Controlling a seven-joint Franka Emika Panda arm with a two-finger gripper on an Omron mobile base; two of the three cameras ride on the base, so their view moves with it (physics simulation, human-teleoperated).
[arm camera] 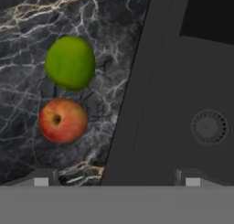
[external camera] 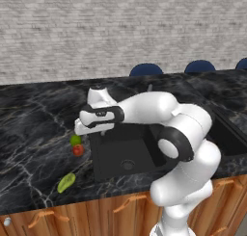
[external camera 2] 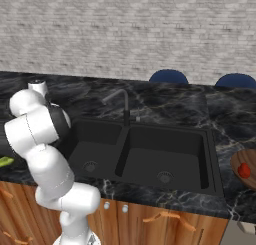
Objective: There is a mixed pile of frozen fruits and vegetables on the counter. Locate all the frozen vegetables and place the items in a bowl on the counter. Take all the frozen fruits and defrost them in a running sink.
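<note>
Three cameras: two behind the arm, one on the hand.
Both base views face the sink point(external camera: 130, 155) from the same side; the hand view looks closely down at its edge.

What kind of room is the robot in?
It looks like a kitchen: a black double sink with a faucet set in a dark marble counter, and wooden cabinets underneath.

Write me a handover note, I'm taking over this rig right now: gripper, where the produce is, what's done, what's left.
Gripper: open, empty, above the counter by the sink.
Green ball and red-orange ball: side by side on the counter, left of the sink.
Yellow-green piece: near the counter's front edge.
Red chunk: already in the bowl, right of the sink.
Left: green ball to bowl; both fruits into the sink.
</note>
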